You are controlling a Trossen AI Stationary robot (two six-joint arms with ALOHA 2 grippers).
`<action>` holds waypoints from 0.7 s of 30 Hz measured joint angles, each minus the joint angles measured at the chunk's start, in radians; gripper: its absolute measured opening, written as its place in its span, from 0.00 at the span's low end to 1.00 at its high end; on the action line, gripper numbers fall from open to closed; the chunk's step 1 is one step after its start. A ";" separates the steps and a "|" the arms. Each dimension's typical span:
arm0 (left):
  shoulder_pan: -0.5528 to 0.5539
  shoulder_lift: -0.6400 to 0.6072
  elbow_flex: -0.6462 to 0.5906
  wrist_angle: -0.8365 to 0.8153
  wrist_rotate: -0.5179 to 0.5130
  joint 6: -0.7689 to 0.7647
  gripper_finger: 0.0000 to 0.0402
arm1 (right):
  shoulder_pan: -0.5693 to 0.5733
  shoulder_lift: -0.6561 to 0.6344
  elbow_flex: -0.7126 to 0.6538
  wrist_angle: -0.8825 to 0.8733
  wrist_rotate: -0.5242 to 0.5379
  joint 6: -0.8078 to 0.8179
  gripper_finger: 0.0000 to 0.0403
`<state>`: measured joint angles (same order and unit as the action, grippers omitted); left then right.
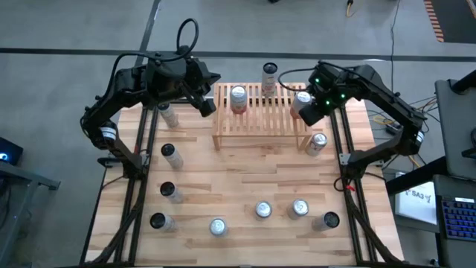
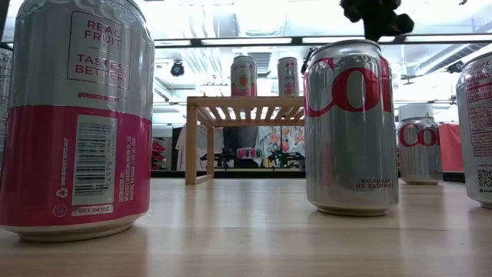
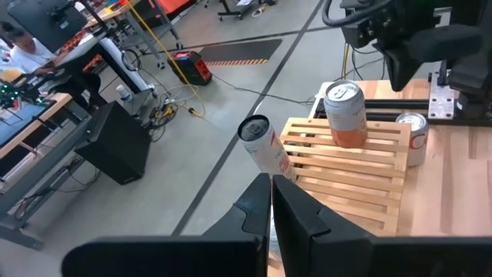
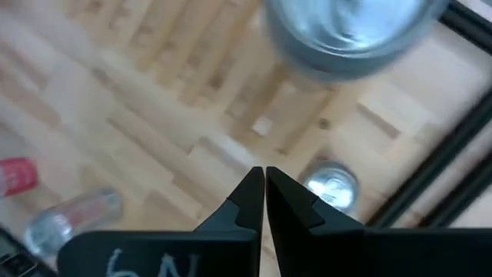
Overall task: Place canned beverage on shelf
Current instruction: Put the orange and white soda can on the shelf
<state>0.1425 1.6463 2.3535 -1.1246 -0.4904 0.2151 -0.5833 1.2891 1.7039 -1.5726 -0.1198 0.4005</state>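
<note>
Along the near edge of the wooden counter (image 1: 245, 179) stands a loose row of cans, a silver cola can (image 2: 351, 127) and a pink-and-silver fruit can (image 2: 75, 115) closest. Farther back sits the shelf (image 1: 260, 115), a low light-wood slatted rack, carrying a pink-banded can (image 1: 238, 98) and another can (image 1: 269, 77) at its far edge. Above its ends hang the left end effector (image 1: 207, 105) and right end effector (image 1: 304, 110), both pinched shut and empty, with grey floor beyond.

Shelf (image 1: 260, 119) centre seemingly bare between cans (image 1: 238, 98)
</note>
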 joint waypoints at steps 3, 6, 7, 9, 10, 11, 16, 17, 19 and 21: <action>0.000 0.000 0.000 0.001 0.000 0.011 0.00 | -0.030 -0.004 -0.020 0.008 0.025 0.000 0.02; 0.003 0.000 0.000 0.001 0.000 0.012 0.00 | -0.052 0.000 -0.023 0.031 0.059 0.000 0.02; 0.003 0.000 0.000 0.001 0.000 0.012 0.00 | -0.057 0.000 -0.023 0.041 0.069 0.000 0.02; 0.004 0.000 0.000 0.001 0.000 0.012 0.00 | -0.069 0.000 -0.023 0.059 0.076 -0.002 0.02; 0.004 0.000 0.000 0.001 0.000 0.012 0.00 | -0.074 0.000 -0.023 0.067 0.076 -0.004 0.02; 0.004 0.000 0.000 0.001 0.000 0.012 0.00 | -0.079 0.000 -0.023 0.074 0.077 -0.005 0.02; 0.004 0.000 0.000 0.001 0.000 0.012 0.00 | -0.094 0.000 -0.023 0.092 0.134 -0.008 0.02; 0.004 0.000 0.000 0.001 0.000 0.012 0.00 | -0.096 0.000 -0.023 0.095 0.149 -0.008 0.02; 0.004 0.000 0.000 0.001 0.000 0.012 0.00 | -0.102 0.000 -0.023 0.099 0.175 -0.014 0.02; 0.004 0.000 0.000 0.001 0.000 0.012 0.00 | -0.105 0.000 -0.023 0.107 0.204 -0.030 0.02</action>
<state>0.1461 1.6463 2.3535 -1.1236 -0.4900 0.2268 -0.6880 1.2896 1.6814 -1.4656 0.0847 0.3706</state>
